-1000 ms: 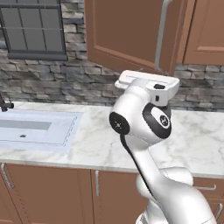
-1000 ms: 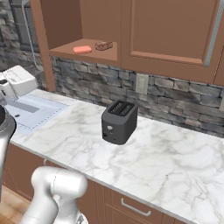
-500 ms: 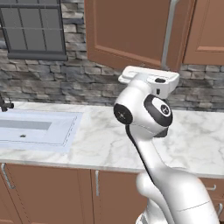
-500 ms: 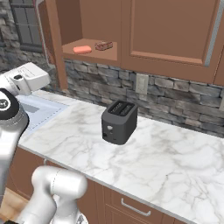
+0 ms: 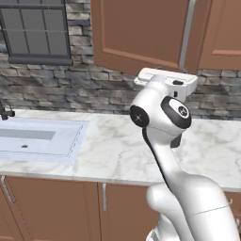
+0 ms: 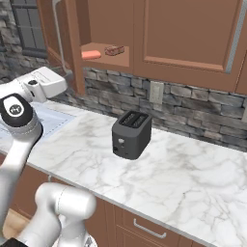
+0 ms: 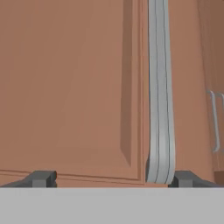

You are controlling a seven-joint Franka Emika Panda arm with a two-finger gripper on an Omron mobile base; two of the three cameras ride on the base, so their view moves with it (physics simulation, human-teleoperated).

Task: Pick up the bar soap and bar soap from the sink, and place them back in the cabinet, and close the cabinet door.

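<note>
Both bar soaps lie on the shelf of the open cabinet (image 6: 103, 61): the orange one (image 6: 90, 54) on the left, the tan-brown one (image 6: 114, 49) just to its right. The cabinet door (image 5: 141, 33) stands swung out above the counter, its long silver bar handle (image 5: 187, 35) near its right edge. My white hand (image 5: 167, 81) is raised just below that door. In the hand view my gripper (image 7: 113, 179) is open and faces the door panel (image 7: 70, 87), and the bar handle (image 7: 160, 96) rises just inside the right fingertip (image 7: 186, 178). The sink (image 5: 75, 141) is at the left.
A black toaster (image 6: 131, 134) stands on the marble counter (image 6: 183, 169) right of the open cabinet. A thin black faucet (image 5: 4, 113) is at the sink's far left. A neighbouring door carries a short silver handle (image 7: 214, 122). A dark window (image 5: 35, 30) hangs above the sink.
My hand has risen slightly and moved right, closer to the open door and its bar handle. The soaps have not moved, but the door has swung a little toward closed.
</note>
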